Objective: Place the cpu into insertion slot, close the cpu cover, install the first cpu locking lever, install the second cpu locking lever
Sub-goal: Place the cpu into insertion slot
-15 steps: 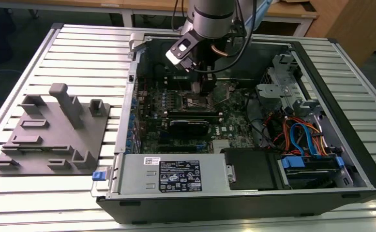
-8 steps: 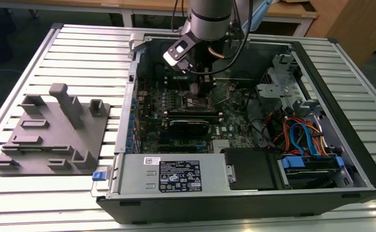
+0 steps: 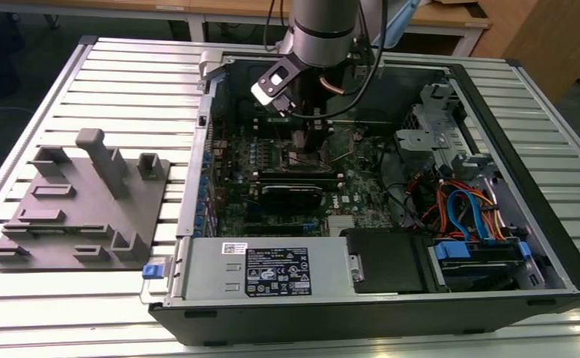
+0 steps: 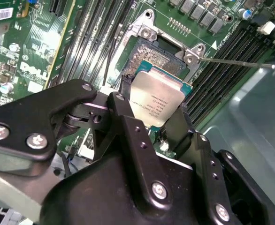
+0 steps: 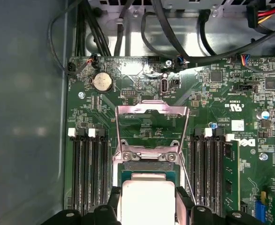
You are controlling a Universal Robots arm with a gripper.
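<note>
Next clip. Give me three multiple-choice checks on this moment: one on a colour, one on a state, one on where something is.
1. What colour is the circuit board? A blue; B green; C red.
2. How does the cover of the socket stand? A shut over the socket; B folded back open; C taken off.
3. Where is the chip? A lying on the cover; B flat on the circuit board beside the socket; C held at the socket in the jaws of the gripper.

Answers:
1 B, the board around the socket is green.
2 B, in the first wrist view the frame lies tipped back beyond the socket.
3 C, in the second wrist view the jaws clamp the chip's edges over the socket.
</note>
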